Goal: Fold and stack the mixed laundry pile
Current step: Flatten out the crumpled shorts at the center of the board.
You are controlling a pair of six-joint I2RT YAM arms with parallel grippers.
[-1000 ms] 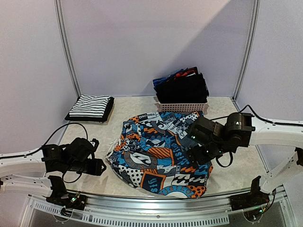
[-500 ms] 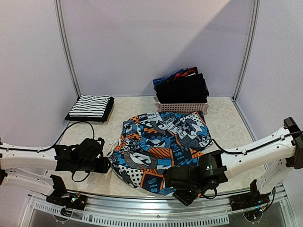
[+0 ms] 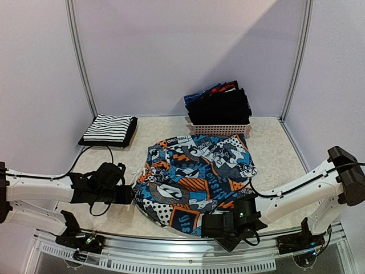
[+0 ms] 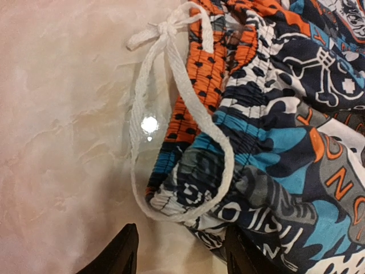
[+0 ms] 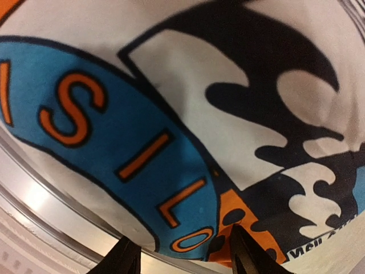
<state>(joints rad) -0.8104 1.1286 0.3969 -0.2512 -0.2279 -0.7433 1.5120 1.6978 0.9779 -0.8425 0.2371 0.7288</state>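
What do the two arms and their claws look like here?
Left arm and right arm: white tubes with black joint blocks. A thin black cable follows each. A small green light glows on the right wrist. Left claw and right claw are plain black and tapered.

White links (image 3: pixel 34 188), black wrists (image 3: pixel 100 182) (black cables (image 3: pixel 91 147) trailing), dark pointed jaws.

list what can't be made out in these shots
- Right wrist view: whether the right tool touches the printed garment; its fingers are cut off by the bottom edge and the cloth is blurred.
- Left wrist view: most of the left tool, cut off by the bottom edge.
- Top view: how many black garments fill the pink basket; piled, too small.
- Top view: what lies under the striped garment; covered by it.
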